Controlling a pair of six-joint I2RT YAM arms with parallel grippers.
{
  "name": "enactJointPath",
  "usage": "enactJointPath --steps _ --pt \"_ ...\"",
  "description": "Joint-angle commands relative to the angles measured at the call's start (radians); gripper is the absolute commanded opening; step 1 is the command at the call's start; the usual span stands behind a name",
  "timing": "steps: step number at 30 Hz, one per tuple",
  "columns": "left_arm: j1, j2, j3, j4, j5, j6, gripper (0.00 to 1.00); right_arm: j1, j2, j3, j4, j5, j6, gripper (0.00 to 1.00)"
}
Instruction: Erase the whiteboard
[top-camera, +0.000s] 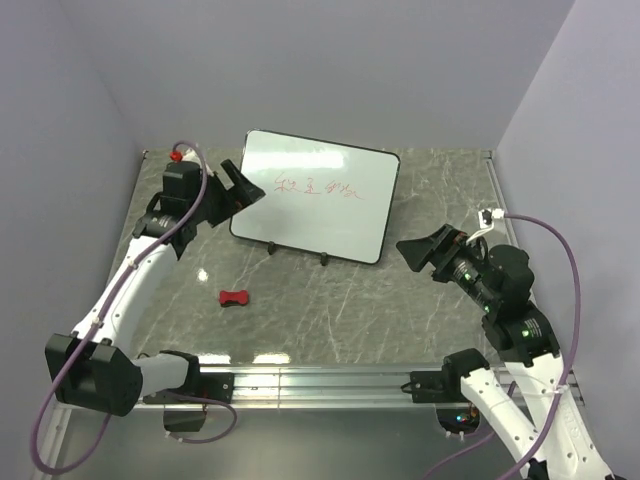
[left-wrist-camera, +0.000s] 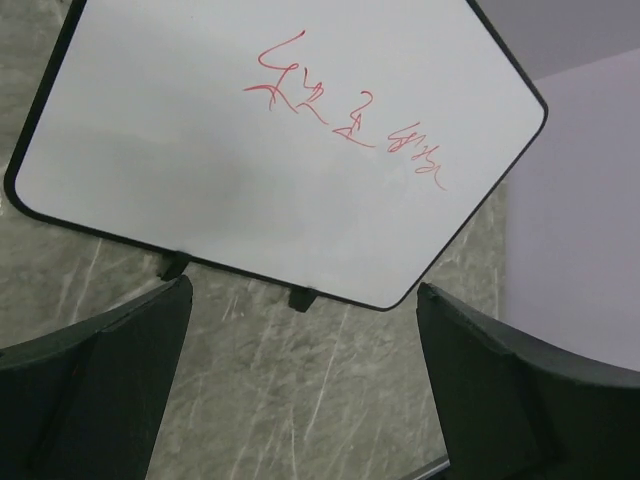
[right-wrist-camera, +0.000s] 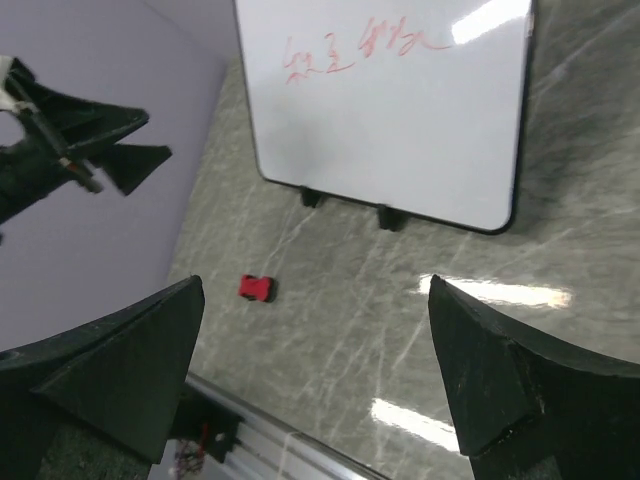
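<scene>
The whiteboard (top-camera: 315, 195) stands tilted on small black feet at the back of the table, with red writing (top-camera: 322, 187) across its upper half. It also shows in the left wrist view (left-wrist-camera: 250, 150) and the right wrist view (right-wrist-camera: 390, 110). The small red-and-black eraser block (top-camera: 235, 298) lies on the table in front of the board's left end, also in the right wrist view (right-wrist-camera: 256, 287). My left gripper (top-camera: 240, 187) is open and empty at the board's left edge. My right gripper (top-camera: 418, 250) is open and empty, right of the board.
The grey marbled table (top-camera: 330, 310) has a metal rail (top-camera: 320, 380) along its near edge. Lilac walls close in the back and both sides. Cables loop off both arms.
</scene>
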Motion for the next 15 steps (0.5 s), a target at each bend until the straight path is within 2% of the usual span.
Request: enactJointPath --steps 1,3,4,8,9,11,15 --pt "-0.048 -0.017 0.063 -0.203 -0.2 0.034 0.99 0.038 -0.025 0.06 -0.061 0.127 -0.078 1.0" --pt "-0.096 -0.008 0.036 -0.269 -0.274 -0.011 0.99 0.051 -0.031 0.065 -0.092 0.191 -0.096 1.0" --pt "-0.117 0.007 0.033 -0.378 -0.411 -0.054 0.99 0.064 -0.031 0.062 -0.096 0.204 -0.101 1.0" --pt "-0.221 0.011 -0.015 -0.564 -0.592 -0.249 0.99 0.085 -0.023 0.013 -0.093 0.204 -0.083 1.0" --pt "-0.231 0.0 -0.026 -0.589 -0.604 -0.335 1.0 0.085 -0.026 -0.001 -0.078 0.192 -0.076 1.0" --pt "-0.246 -0.019 -0.068 -0.607 -0.589 -0.387 1.0 0.09 -0.038 -0.03 -0.063 0.16 -0.055 0.99" --pt "-0.246 -0.089 -0.167 -0.546 -0.552 -0.507 0.99 0.107 -0.048 -0.041 -0.078 0.161 -0.073 0.98"
